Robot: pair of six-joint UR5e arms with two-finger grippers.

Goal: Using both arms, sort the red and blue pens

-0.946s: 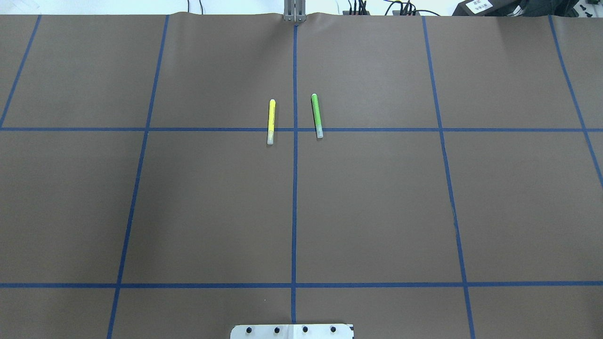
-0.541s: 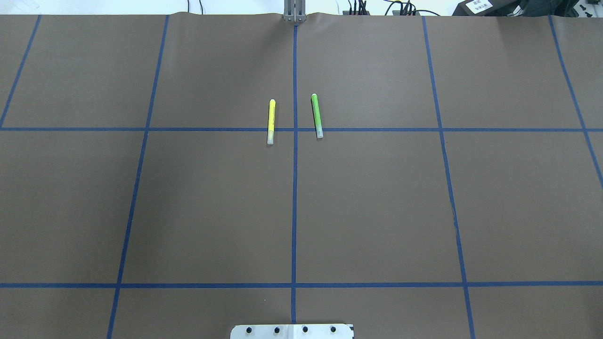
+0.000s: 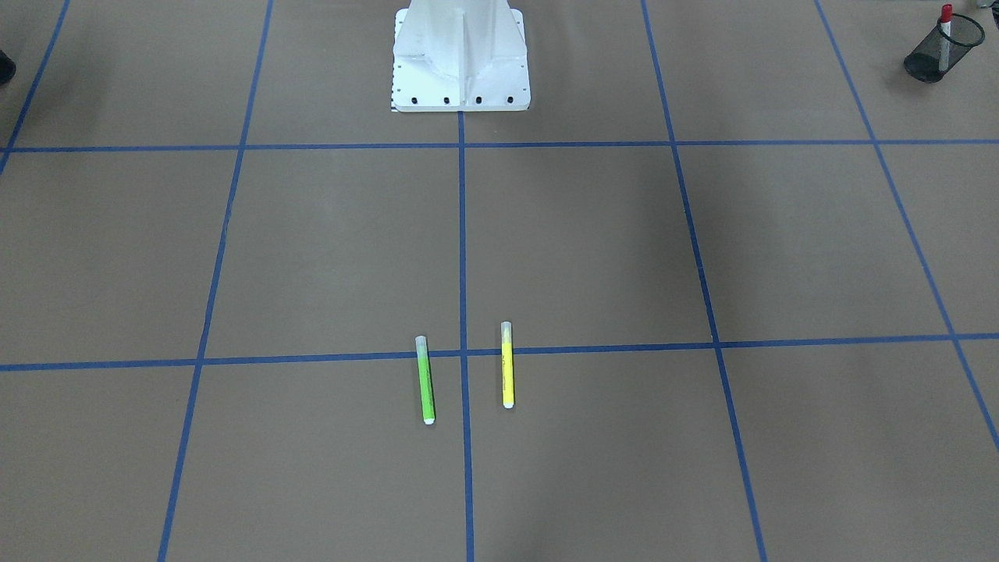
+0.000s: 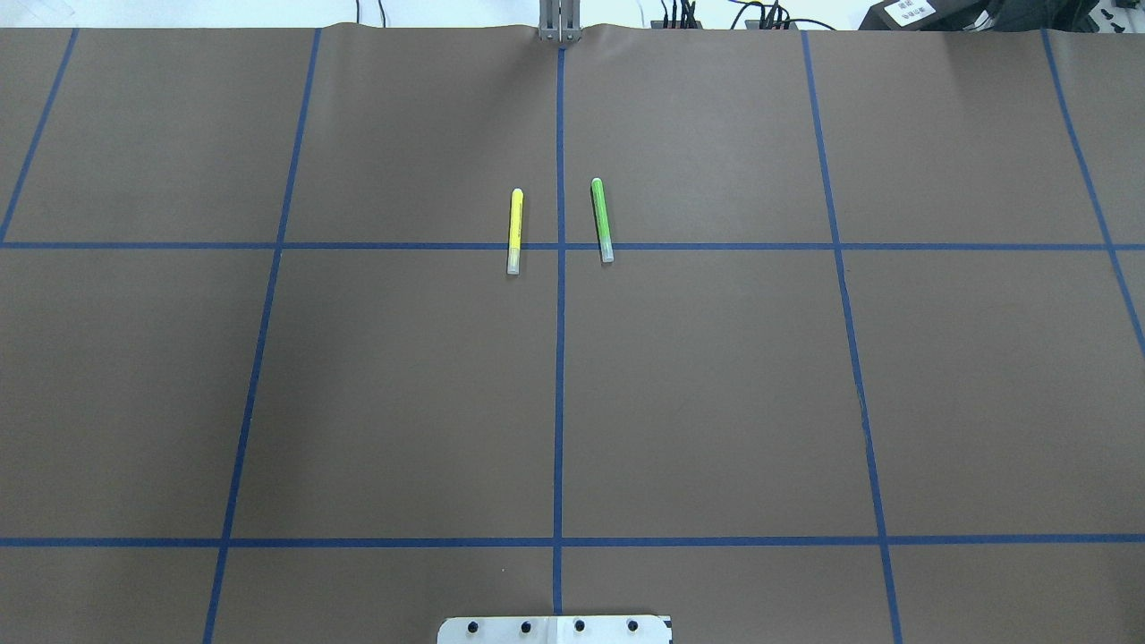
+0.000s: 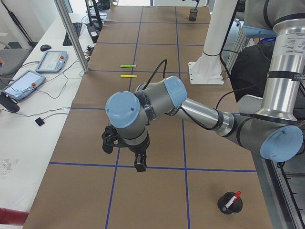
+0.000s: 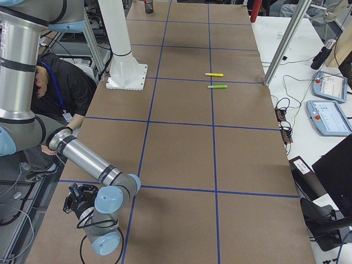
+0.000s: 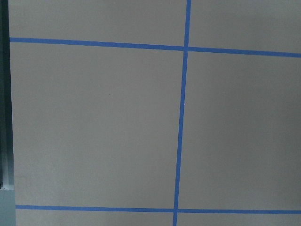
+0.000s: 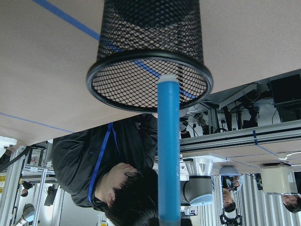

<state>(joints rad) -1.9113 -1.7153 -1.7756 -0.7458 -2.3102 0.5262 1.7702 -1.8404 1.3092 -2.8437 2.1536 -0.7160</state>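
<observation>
The blue pen [image 8: 168, 150] fills the middle of the right wrist view. It hangs in the air, its white end over the mouth of a black mesh cup [image 8: 117, 101] and its near end running off the bottom edge. The red-capped marker [image 3: 945, 23] [image 5: 233, 198] stands in another black mesh cup [image 3: 933, 58] at the table's end on my left side. My left gripper [image 5: 138, 164] hovers above the table near that cup. My right gripper [image 6: 77, 201] is low at the opposite end. No fingers show in either wrist view, and I cannot tell my left gripper's state, but my right one is nearly closed.
A yellow pen [image 4: 514, 231] and a green pen [image 4: 602, 220] lie side by side near the table's centre cross of blue tape. The white pedestal base [image 3: 460, 55] stands at the robot's edge. A person [image 6: 55, 91] crouches behind the table.
</observation>
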